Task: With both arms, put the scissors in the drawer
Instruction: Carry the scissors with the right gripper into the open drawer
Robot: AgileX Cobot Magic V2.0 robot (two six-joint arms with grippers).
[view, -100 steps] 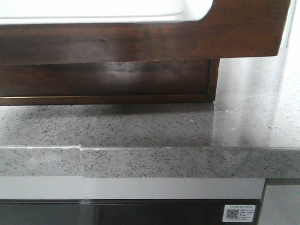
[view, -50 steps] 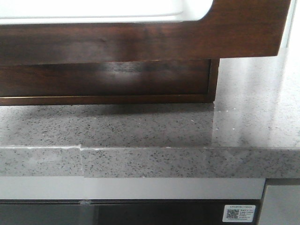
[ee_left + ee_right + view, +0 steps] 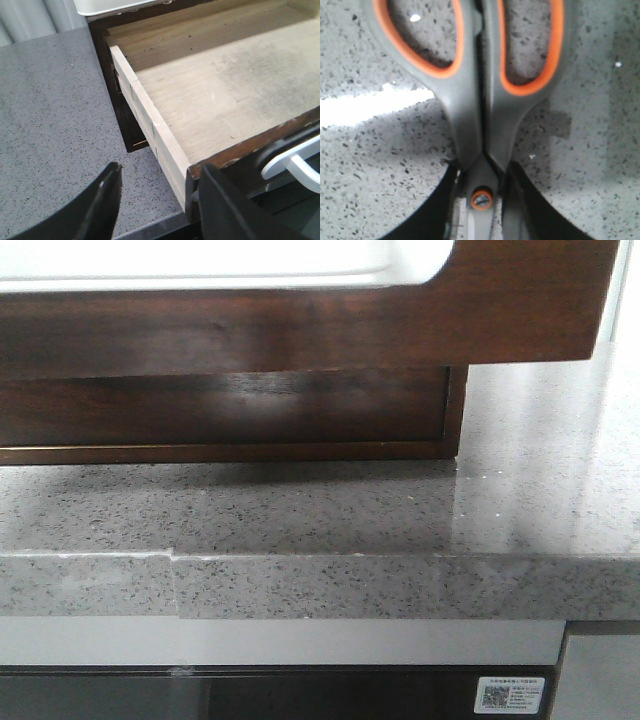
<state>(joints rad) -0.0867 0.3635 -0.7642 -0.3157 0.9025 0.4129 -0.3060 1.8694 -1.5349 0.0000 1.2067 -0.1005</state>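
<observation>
The drawer [image 3: 300, 330] fills the top of the front view, its dark reddish-brown front carrying a white area [image 3: 200, 260]. In the left wrist view the drawer [image 3: 145, 110] is pulled out and its pale wooden floor is bare. My left gripper [image 3: 160, 171] is open at the drawer's front corner, one finger over the counter and the other against the dark front near a white handle [image 3: 292, 162]. In the right wrist view, grey scissors [image 3: 470, 110] with orange-lined loops are held near their pivot screw [image 3: 481, 199] by my right gripper [image 3: 482, 172], which is shut on them. Neither gripper shows in the front view.
A grey speckled stone countertop [image 3: 330, 510] runs under the drawer, with its front edge [image 3: 330, 585] close to the camera. The same stone lies beside the drawer [image 3: 55, 115] and behind the scissors [image 3: 365, 165]. A white object [image 3: 105, 6] sits above the drawer's far end.
</observation>
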